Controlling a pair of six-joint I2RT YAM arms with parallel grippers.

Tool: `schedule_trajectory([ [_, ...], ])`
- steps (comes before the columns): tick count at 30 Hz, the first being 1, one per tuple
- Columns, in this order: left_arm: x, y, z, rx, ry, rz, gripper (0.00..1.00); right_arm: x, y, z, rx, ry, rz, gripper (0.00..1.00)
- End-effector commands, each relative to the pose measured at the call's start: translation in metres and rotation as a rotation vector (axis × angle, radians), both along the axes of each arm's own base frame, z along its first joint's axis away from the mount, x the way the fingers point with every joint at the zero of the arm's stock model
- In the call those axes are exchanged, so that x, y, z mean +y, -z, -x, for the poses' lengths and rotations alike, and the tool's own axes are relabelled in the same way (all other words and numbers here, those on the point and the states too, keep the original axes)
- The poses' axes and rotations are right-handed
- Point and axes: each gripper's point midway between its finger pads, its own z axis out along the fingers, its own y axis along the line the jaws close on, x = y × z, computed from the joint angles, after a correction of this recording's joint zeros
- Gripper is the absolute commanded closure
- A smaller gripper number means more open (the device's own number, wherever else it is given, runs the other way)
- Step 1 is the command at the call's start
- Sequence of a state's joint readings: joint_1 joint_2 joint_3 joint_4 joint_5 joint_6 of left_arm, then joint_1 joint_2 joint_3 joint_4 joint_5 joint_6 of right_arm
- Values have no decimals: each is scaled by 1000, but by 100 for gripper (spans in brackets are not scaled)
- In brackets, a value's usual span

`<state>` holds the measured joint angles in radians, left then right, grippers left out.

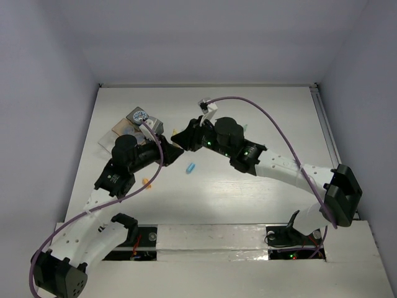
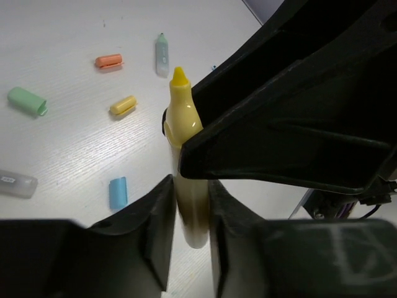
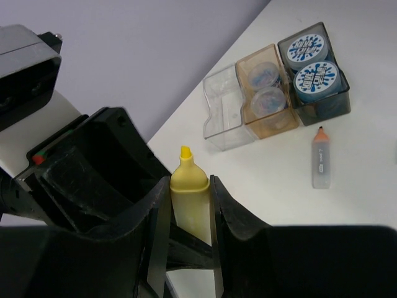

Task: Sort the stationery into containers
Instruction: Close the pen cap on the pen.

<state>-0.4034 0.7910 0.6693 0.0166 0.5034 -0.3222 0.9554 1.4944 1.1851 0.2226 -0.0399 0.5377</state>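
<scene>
While passing the yellow highlighter [image 2: 183, 143] between arms, apparently the step in hand, let go with one gripper only after confirming the other grip.

- **Left gripper:** Read the left gripper [image 2: 188, 214] as closed to a narrow gap on the lower barrel, fingers pressed to both sides.
- **Right gripper:** Read the right gripper [image 3: 188, 208] likewise, clamped on the same barrel just under the collar.
- **Roles:** Cannot tell giver from receiver.

Note the chisel tip bare and uncapped, poking out past both sets of fingers. Note the pen held up off the table [image 2: 62, 143], near the trays but not over them.

Open the giving jaws wide before backing off, and retreat straight away from the barrel to avoid twisting the pen in the remaining grip. Mind the crowding seen from above, wrists nose to nose, and separate slowly.

Afterward, head for the row of containers:

- clear tray [image 3: 217, 118]
- tan tray [image 3: 273, 124], holding translucent cups [image 3: 267, 99]
- dark grey box [image 3: 325, 105], holding two round tubs [image 3: 307, 46]

Judge the clear tray the likeliest home, showing nothing inside from the right wrist. Lower the pen in lying flat rather than dropping it.

Steer clear of the orange-tipped pen [image 3: 320, 164] lying just beside the trays. Avoid also the loose blue piece [image 2: 118, 192] and yellow piece [image 2: 123, 105] on the table below.
</scene>
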Motion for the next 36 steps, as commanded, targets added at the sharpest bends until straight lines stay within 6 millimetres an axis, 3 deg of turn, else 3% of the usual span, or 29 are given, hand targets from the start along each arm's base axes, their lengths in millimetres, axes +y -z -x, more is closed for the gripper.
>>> schedule_trajectory([
  [1, 4, -18, -2, -73, -16, 16, 83, 4, -25, 6, -40, -24, -88, 83],
  [4, 7, -20, -3, -80, -31, 15, 100, 1, -23, 5, -39, -7, -84, 83],
  [8, 7, -21, -3, -83, -30, 12, 100, -4, -21, 3, -51, 13, -65, 80],
  [11, 8, -22, -2, -90, -29, 10, 100, -8, -21, 5, -71, 8, -34, 64],
  [12, 8, -23, -2, -95, -29, 9, 100, -12, -25, 7, -84, 6, -19, 53],
  [15, 10, -26, -2, -104, -34, 14, 100, -30, -28, 2, -97, 13, 8, 39],
  [16, 10, -27, -1, -107, -34, 15, 100, -39, -38, 4, -108, 15, -3, 36],
  [18, 11, -29, 0, -113, -34, 19, 100, -52, -37, 1, -108, 18, 17, 33],
  [20, 11, -30, 1, -117, -31, 21, 100, -65, -40, 4, -125, 19, 25, 33],
  [22, 11, -32, 3, -124, -28, 23, 100, -80, -25, -4, -108, 44, 82, 40],
  [23, 11, -33, 4, -129, -22, 27, 100, -84, -18, -6, -93, 43, 108, 49],
  [24, 10, -35, 5, -132, -18, 30, 100, -90, -1, -9, -65, 44, 167, 70],
  [27, 9, -35, 6, -135, -1, 34, 100, -105, 29, -26, -16, 61, 267, 92],
  [32, 7, -38, 12, -148, 28, 40, 100, -112, 70, -44, 20, 17, 427, 90],
  [36, 5, -40, 15, -153, 51, 44, 100, -113, 107, -57, 39, -37, 558, 80],
])
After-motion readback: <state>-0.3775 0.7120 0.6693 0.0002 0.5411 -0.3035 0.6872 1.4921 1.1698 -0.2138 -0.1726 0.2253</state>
